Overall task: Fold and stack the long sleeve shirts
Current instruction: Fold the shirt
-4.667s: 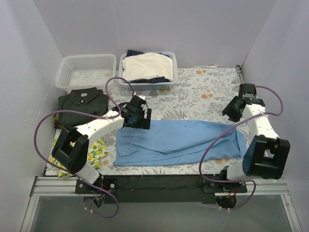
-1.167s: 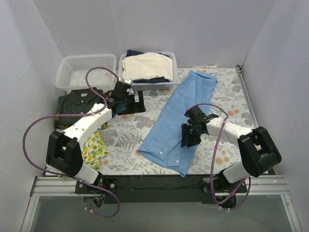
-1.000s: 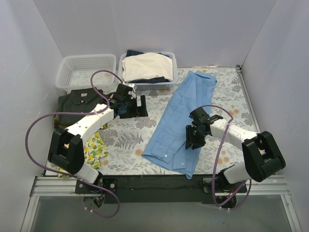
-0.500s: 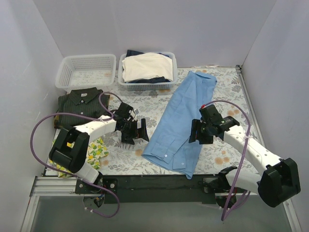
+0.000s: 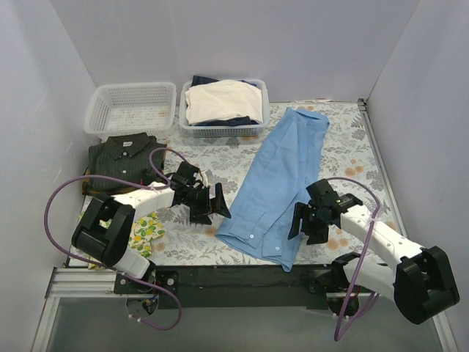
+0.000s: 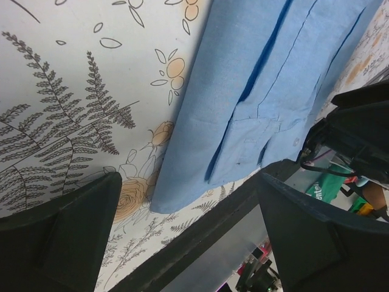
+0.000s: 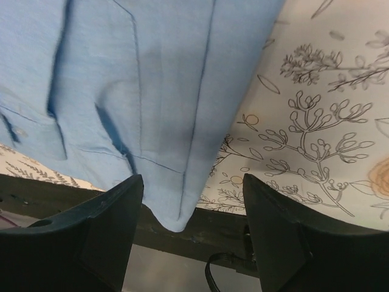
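Observation:
The light blue long sleeve shirt (image 5: pixel 282 172) lies spread diagonally on the table, collar at the far right and hem at the near edge. The dark pinstriped long sleeve shirt (image 5: pixel 124 158) rests folded at the left. My left gripper (image 5: pixel 215 204) hovers open just left of the blue shirt's lower edge; in the left wrist view that gripper (image 6: pixel 188 243) holds nothing and the shirt (image 6: pixel 267 85) lies ahead of it. My right gripper (image 5: pixel 307 226) is open at the shirt's lower right. In the right wrist view a hem corner (image 7: pixel 173 210) sits between its open fingers (image 7: pixel 91 237), ungripped.
An empty white basket (image 5: pixel 128 110) and a basket with cream garments (image 5: pixel 223 103) stand at the back. A lemon-print cloth (image 5: pixel 144 226) lies near the left arm's base. The black front rail (image 5: pixel 242 275) runs just below the shirt's hem. Walls enclose three sides.
The blue shirt went from lying crosswise to diagonal. My right gripper has let go, opened and drawn back toward the near edge. My left gripper moved a short way down to the shirt's lower left.

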